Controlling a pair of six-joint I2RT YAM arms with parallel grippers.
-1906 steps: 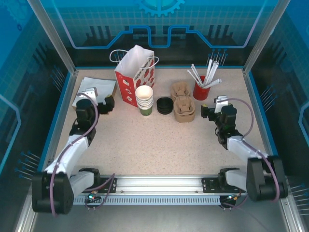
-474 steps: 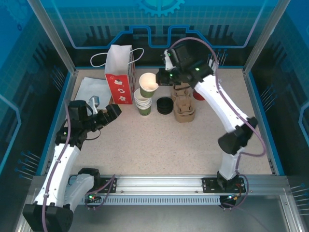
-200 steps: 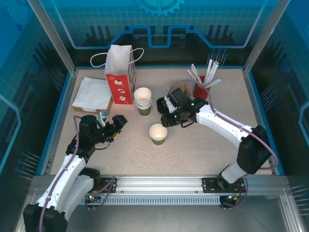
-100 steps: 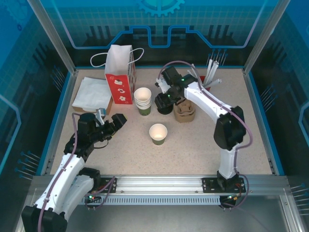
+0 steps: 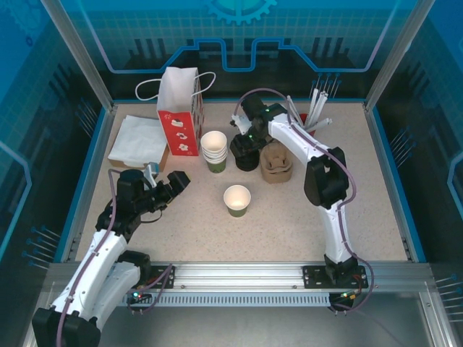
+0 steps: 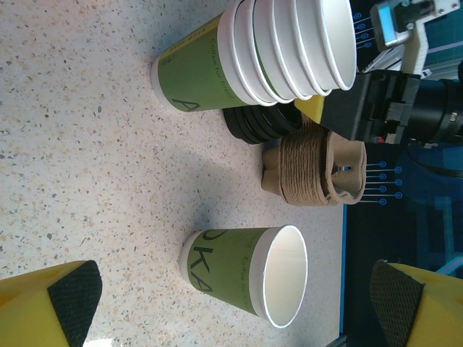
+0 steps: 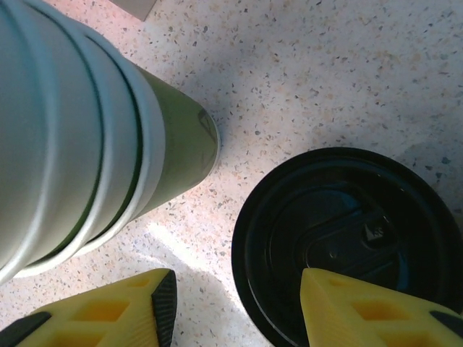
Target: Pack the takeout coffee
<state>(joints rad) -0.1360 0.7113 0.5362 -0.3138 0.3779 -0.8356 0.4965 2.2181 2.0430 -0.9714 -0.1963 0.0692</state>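
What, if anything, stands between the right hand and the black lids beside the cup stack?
Nothing visible does. The right hand hangs open right above the black lids, one finger over them and the other over the bare gap beside the cup stack, which stands close but apart from the lids.

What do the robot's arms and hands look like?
The left arm and right arm have white shells and black joints, with a thin purple cable along each. The left hand and right hand are dark, with chunky yellow fingers and black pads.
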